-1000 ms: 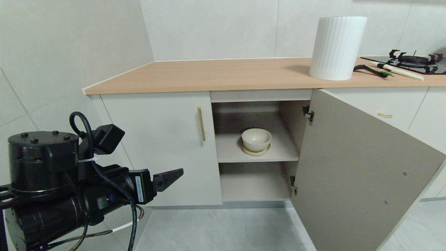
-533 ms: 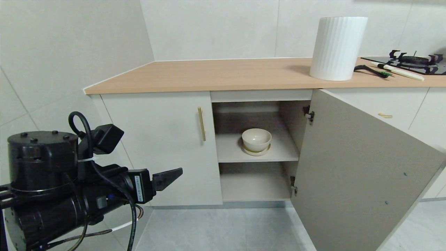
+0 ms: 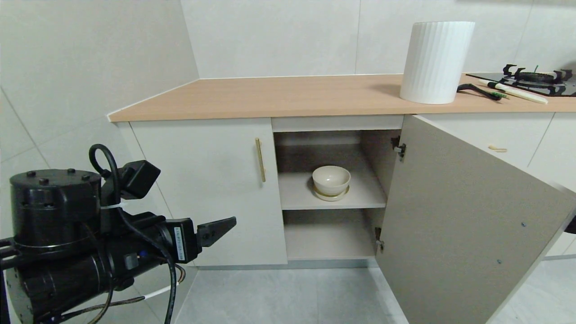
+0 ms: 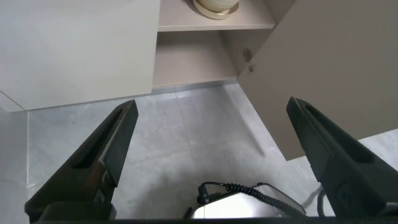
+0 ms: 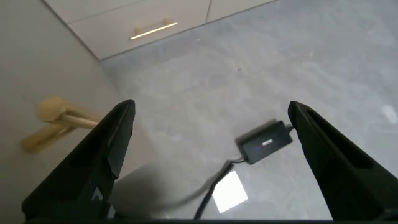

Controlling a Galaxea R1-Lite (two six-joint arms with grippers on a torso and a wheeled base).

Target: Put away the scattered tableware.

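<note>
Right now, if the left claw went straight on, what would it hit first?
Probably the shelf holding the bowl in the open cabinet; the left gripper points that way, but depth is unclear.

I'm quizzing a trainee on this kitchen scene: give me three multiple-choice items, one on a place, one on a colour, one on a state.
1. Where does the bowl stand? A) on the floor B) on the upper shelf of the cabinet C) beside the stove
2. What colour is the ribbed container on the countertop? A) white B) black C) red
3. How is the left gripper? A) shut on a spoon B) shut on nothing C) open
Key: 1 B, it sits on a saucer on that shelf. 2 A, its ribbed wall is white. 3 C, its jaws stand wide apart with nothing between them.
</note>
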